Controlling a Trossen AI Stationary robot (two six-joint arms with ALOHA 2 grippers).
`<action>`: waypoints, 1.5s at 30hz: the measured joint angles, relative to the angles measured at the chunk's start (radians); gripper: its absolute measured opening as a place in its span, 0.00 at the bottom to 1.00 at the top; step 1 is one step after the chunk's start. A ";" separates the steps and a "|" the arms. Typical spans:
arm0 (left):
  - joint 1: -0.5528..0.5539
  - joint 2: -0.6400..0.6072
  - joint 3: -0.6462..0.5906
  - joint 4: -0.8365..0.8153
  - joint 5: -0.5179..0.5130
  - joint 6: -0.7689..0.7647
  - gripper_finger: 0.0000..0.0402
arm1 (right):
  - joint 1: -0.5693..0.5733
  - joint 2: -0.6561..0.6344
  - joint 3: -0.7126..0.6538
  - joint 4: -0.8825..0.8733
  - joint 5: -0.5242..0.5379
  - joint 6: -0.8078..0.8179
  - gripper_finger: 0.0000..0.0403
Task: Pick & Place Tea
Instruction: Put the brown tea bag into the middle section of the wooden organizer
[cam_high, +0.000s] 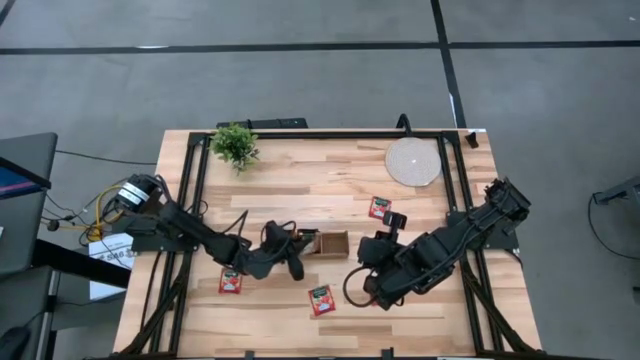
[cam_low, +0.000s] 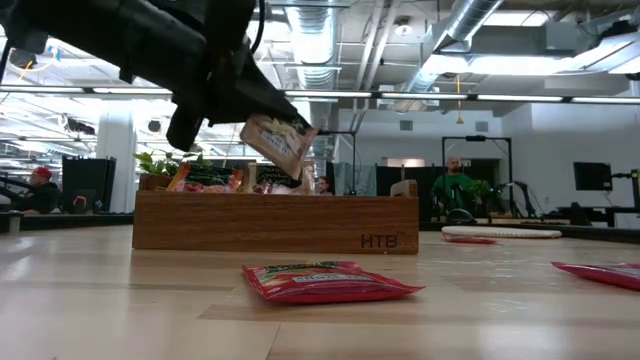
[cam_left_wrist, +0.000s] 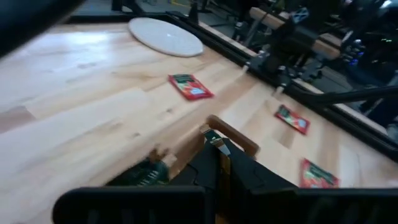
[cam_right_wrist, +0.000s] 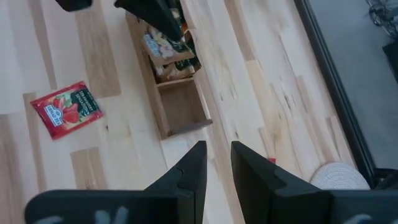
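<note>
Seen from above, a small potted plant (cam_high: 235, 145) stands at the far left of the pale wooden surface (cam_high: 300, 190), where a red tea sachet (cam_high: 231, 281) lies flat near the front edge, just beside the left arm. The left tool (cam_high: 290, 248), its fingers pressed together on a pale tea sachet (cam_low: 277, 142), holds that sachet tilted in the air above the long wooden tray (cam_high: 325, 243); the low view shows more sachets standing in the tray's filled compartments, while the compartment nearest the right arm is bare. A second red sachet (cam_high: 321, 299) lies in front of the tray, apart from it. A third red sachet (cam_high: 379, 207) lies beyond the right tool (cam_high: 395, 222), which hangs to the right of the tray with its fingers slightly spread and nothing between them. A round pale mat (cam_high: 413, 162) rests at the far right corner
</note>
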 joint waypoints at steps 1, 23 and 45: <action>0.005 0.000 0.000 -0.001 -0.003 0.006 0.00 | 0.000 0.000 0.000 0.000 0.000 0.000 0.17; 0.053 0.099 0.000 0.051 -0.004 -0.012 0.00 | -0.026 0.000 0.000 0.055 0.000 -0.027 0.17; 0.058 0.099 0.000 0.041 0.001 0.029 0.00 | -0.026 0.000 0.000 0.058 0.000 -0.028 0.17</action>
